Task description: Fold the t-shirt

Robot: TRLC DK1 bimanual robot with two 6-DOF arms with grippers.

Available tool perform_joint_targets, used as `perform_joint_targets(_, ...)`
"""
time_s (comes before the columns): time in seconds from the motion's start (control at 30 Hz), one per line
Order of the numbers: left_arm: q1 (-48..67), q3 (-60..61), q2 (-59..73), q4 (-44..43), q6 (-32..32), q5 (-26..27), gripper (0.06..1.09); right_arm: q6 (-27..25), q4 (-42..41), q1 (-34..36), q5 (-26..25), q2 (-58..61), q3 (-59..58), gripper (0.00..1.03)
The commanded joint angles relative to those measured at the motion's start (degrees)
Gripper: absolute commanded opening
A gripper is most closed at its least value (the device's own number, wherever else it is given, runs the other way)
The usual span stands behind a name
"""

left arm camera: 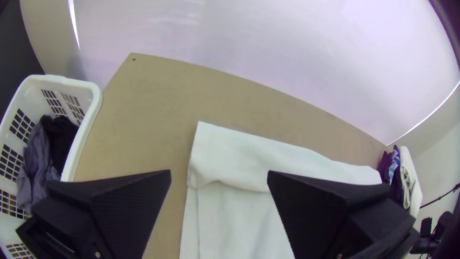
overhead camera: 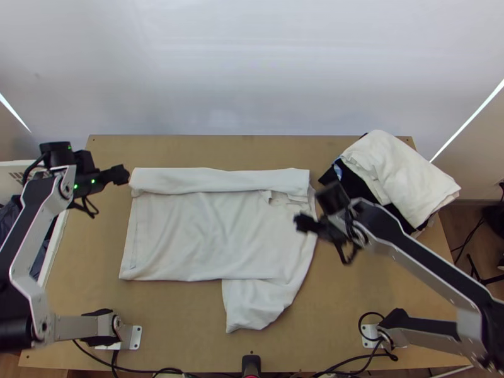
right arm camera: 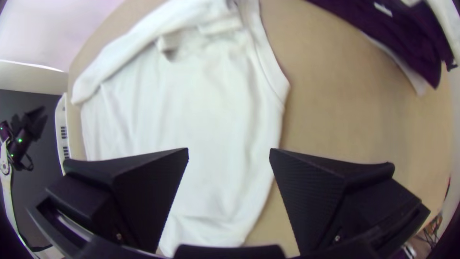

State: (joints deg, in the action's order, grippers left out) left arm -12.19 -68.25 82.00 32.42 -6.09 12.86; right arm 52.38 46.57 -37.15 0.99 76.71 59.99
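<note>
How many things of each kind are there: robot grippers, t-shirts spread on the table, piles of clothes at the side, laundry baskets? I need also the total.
Grippers: 2 (left gripper, right gripper)
T-shirt: 1
Pile of clothes: 1
Laundry basket: 1
Total: 5

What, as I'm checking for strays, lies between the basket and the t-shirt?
Bare table between basket and t-shirt, in the left wrist view; in the top view the left gripper hangs partly over it.
</note>
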Motion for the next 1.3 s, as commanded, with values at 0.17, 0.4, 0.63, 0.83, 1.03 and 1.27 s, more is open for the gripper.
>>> perform_joint_targets(0.17, 1.9, 8.3, -10.9, 2.3, -0.5, -0.4, 1.03, 8.4, 14.5, -14.4, 6.4, -17.9, -12.0, 0.95)
perform_joint_targets(0.4, 5.4, 9.1, -12.1, 2.4, -3.5, -3.6, 1.03, 14.1, 7.5, -21.7, 1.7, -12.5, -13.9, 0.95)
perform_joint_targets(0.63, 7.6, 10.9, -14.1, 2.4, -5.3, -6.3, 1.03, 13.2, 5.1, -28.5, 3.0, 3.1, -11.3, 0.94)
perform_joint_targets(0.83, 8.6, 11.4, -14.7, 2.0, -5.8, -7.4, 1.03, 14.4, 6.3, -32.8, 4.7, 11.1, -4.5, 0.85)
perform_joint_targets(1.03, 8.6, 11.4, -15.1, 2.1, -5.8, -7.4, 1.03, 15.6, 6.4, -34.5, 4.6, 12.2, 0.6, 0.78)
perform_joint_targets(1.27, 8.8, 10.2, -14.1, 1.4, -5.7, -7.4, 1.03, 18.1, 9.4, -36.8, 4.9, 14.1, 4.8, 0.67)
